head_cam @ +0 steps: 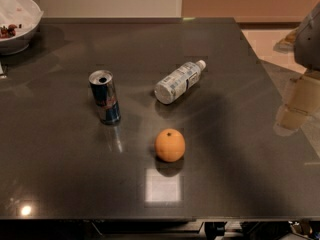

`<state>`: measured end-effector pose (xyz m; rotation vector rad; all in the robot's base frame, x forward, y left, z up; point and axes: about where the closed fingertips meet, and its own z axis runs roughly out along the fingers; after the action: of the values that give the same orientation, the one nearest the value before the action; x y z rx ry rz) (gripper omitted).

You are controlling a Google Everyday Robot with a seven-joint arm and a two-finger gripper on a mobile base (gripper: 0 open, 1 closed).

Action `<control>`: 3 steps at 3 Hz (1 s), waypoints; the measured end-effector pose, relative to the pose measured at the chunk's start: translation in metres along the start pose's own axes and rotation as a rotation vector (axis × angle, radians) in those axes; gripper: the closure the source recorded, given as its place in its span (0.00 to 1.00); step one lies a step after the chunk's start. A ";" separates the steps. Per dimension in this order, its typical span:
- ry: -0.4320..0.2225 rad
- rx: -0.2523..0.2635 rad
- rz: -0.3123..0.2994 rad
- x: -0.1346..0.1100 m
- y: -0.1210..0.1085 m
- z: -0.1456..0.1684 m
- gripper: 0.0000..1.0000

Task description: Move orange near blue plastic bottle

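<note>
The orange (170,145) sits on the dark table (60,159), front of centre, with its small dark stem dot facing up. The blue plastic bottle (177,82) lies on its side behind the orange, white cap pointing to the back right. It is clear with a white and pale-blue label. A gap of bare table separates the two. My gripper (293,108) hangs at the right edge of the view, over the table's right side. It is well to the right of both the orange and the bottle and touches neither.
A blue-and-silver drink can (104,97) stands upright left of the bottle and orange. A white bowl (15,24) sits at the table's back left corner. The table's front edge runs along the bottom of the view.
</note>
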<state>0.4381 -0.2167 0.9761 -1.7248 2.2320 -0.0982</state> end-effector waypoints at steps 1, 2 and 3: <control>0.000 0.000 0.000 0.000 0.000 0.000 0.00; -0.039 -0.025 -0.037 -0.015 0.004 0.012 0.00; -0.107 -0.073 -0.093 -0.038 0.015 0.029 0.00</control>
<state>0.4410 -0.1724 0.9525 -1.8263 2.1038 0.0540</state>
